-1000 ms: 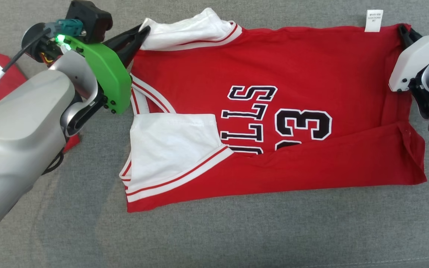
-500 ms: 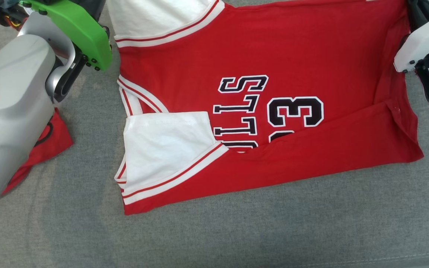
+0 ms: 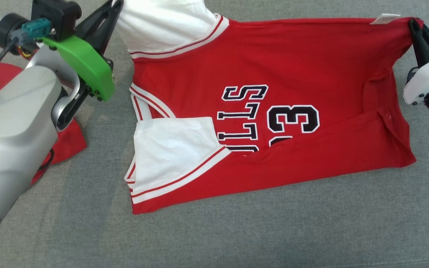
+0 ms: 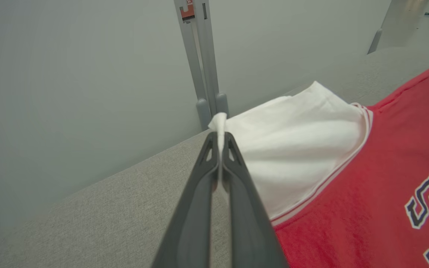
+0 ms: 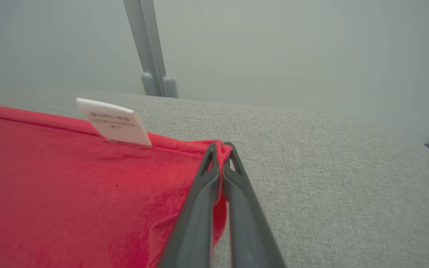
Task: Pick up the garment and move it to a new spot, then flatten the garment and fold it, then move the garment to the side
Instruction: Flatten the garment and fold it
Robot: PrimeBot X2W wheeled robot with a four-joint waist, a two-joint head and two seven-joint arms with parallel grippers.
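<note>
Two corners of the red jersey-style shirt with white sleeves and black lettering [image 3: 311,63] are pinched. The left gripper [image 3: 114,5] is clamped on the far white sleeve [image 3: 162,26], and the right gripper [image 3: 414,24] on the far red hem corner [image 3: 404,23]. A second ago that far edge lay flat on the grey fabric surface [image 3: 237,230]; now it is raised, and the white label [image 3: 385,18] is tipping over. The near edge already lies folded across the lettering, so this lift looks like the start of the second lengthwise fold.

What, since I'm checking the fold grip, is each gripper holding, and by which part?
The left gripper pinches the red-and-white fabric jersey by its white sleeve tip; right gripper pinches its red corner.
</note>
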